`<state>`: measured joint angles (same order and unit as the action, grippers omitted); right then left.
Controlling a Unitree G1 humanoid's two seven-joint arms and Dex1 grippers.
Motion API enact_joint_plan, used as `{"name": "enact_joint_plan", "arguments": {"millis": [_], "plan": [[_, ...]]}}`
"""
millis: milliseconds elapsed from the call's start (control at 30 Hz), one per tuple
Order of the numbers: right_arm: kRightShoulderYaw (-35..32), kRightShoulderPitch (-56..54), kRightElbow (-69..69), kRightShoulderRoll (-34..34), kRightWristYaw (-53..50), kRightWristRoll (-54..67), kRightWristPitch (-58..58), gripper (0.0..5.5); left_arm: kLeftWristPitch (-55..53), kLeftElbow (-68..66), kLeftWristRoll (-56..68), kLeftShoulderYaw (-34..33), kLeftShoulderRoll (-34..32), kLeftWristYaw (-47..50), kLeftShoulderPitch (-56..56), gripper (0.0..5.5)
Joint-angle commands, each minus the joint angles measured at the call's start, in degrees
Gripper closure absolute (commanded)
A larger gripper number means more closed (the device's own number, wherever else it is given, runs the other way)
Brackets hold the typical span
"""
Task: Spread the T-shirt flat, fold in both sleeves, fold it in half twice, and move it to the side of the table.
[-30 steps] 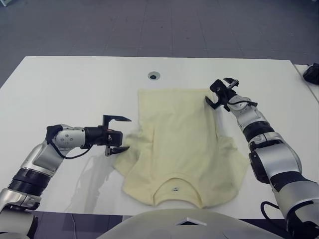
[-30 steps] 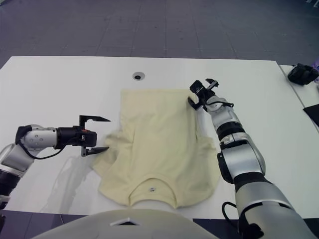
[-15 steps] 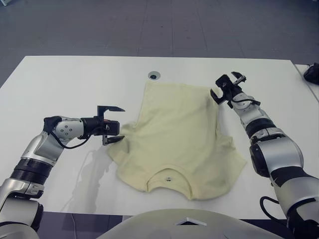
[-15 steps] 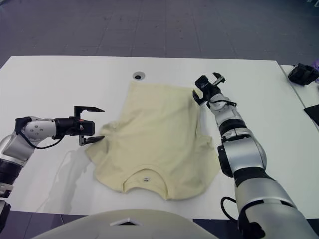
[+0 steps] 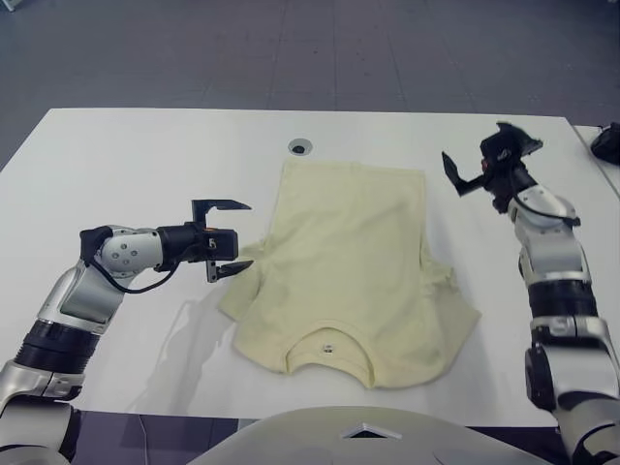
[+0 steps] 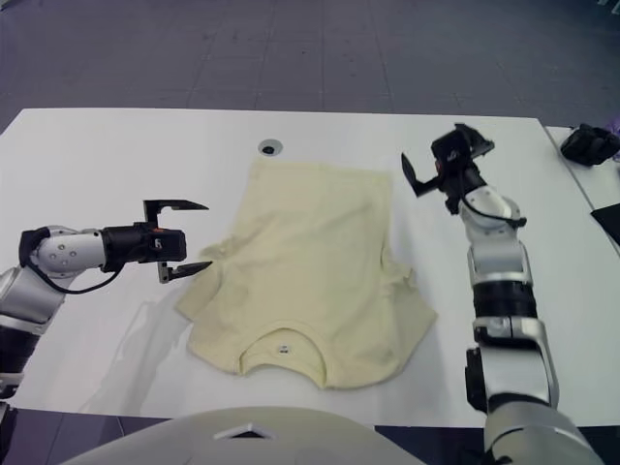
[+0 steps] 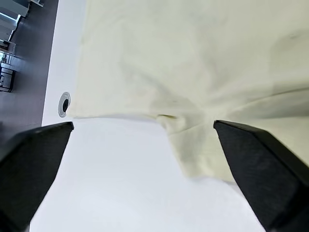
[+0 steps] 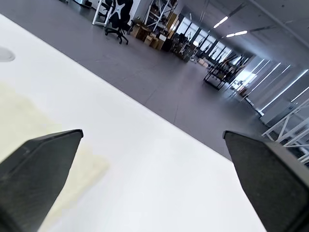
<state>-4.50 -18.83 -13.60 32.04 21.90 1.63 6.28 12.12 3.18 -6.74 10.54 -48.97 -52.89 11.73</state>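
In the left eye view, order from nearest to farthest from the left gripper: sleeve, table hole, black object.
1. The sleeve, just beside the left gripper.
2. The hole, at the table's far middle.
3. The black object, at the far right.

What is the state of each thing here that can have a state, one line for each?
Pale yellow fabric T-shirt: unfolded, on the white table, collar toward the robot, sleeves rumpled.
Left claw: open, empty, beside the shirt's left sleeve.
Right claw: open, empty, apart from the shirt, to its right.
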Motion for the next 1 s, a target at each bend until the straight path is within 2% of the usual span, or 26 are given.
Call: {"name": "enact_joint_plan", "arguments": {"millis": [33,233,400,667,1000], "plan": [[-4.4,22.8,44.0,7.5,9.0,10.4,19.3,0.11,-3.9,-4.1,-2.1,0.8,10.7,8.4,12.2,0.10],[-5.5,37.2,53.4,12.9,15.3,6.2,20.6,0.11,3.8,-27.2,-7.0,5.2,18.4,14.2,22.3,0.10],[-4.6,44.0,51.7,15.4,16.0,0.3,17.6,0.11,11.5,-45.5,-10.1,7.2,22.3,20.4,26.7,0.10],[-1.4,43.8,44.3,15.2,12.0,-8.9,15.8,0.11,18.6,-67.1,-16.3,10.7,27.6,29.5,33.3,0.10],[-1.2,41.0,35.2,12.3,6.2,-13.6,20.1,0.11,14.2,-75.4,-20.9,13.9,28.0,34.7,37.1,0.10]]}}
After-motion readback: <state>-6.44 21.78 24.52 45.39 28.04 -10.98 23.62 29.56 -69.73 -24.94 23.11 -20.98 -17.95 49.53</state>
